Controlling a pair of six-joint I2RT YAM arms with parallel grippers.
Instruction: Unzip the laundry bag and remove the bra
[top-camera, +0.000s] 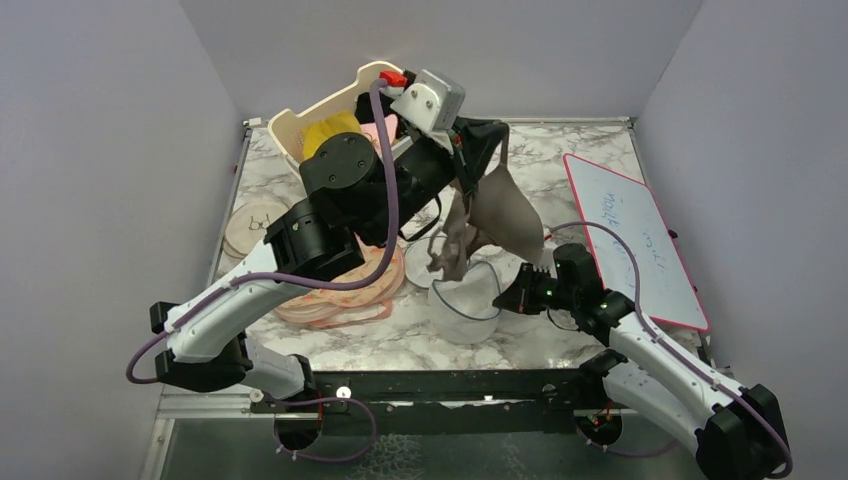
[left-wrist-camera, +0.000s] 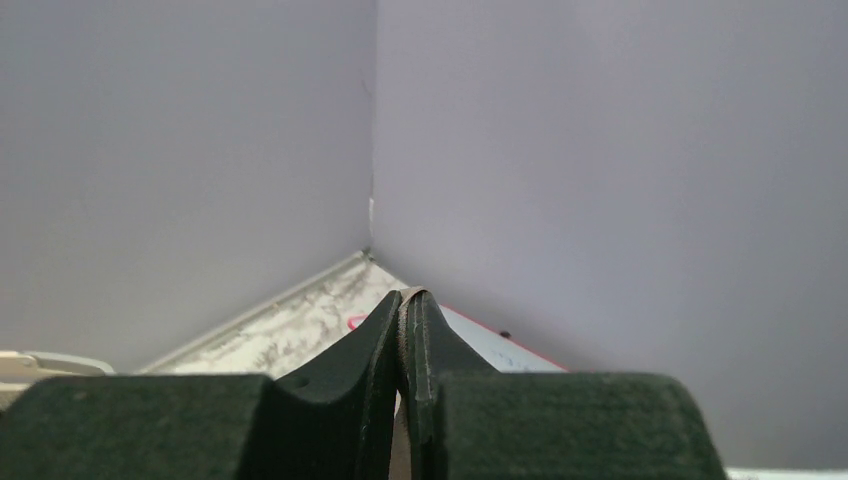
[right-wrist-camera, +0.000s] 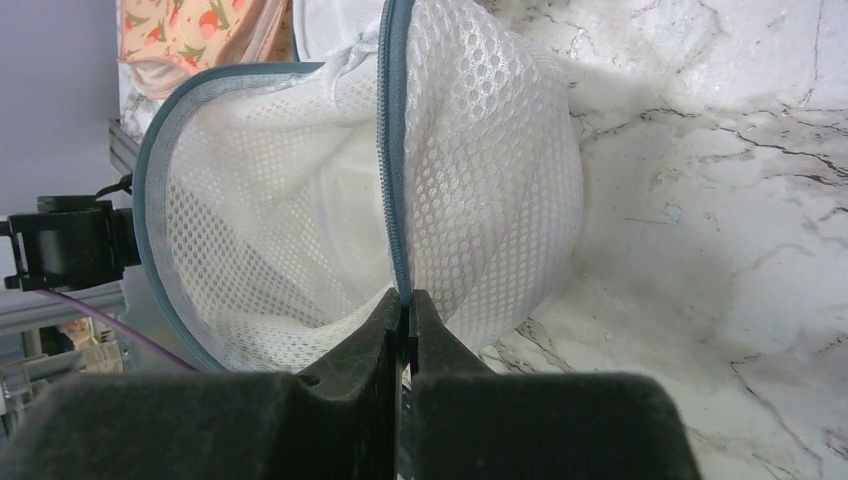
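The white mesh laundry bag (top-camera: 468, 297) with its blue-grey zip rim stands open near the table's front middle. In the right wrist view the laundry bag (right-wrist-camera: 300, 210) gapes open with nothing showing inside. My right gripper (right-wrist-camera: 407, 305) is shut on the bag's zip rim (right-wrist-camera: 396, 180); it also shows in the top view (top-camera: 512, 296). My left gripper (top-camera: 478, 135) is raised above the table and shut on the taupe bra (top-camera: 500, 215), which hangs down over the bag. In the left wrist view my left gripper (left-wrist-camera: 408, 300) pinches a thin beige strip of the bra (left-wrist-camera: 412, 293).
A cream basket (top-camera: 320, 125) with yellow and pink items stands at the back left. A flat peach patterned pouch (top-camera: 345, 295) lies under my left arm. A cream disc (top-camera: 255, 225) lies at the left edge. A red-framed whiteboard (top-camera: 640, 235) lies at the right.
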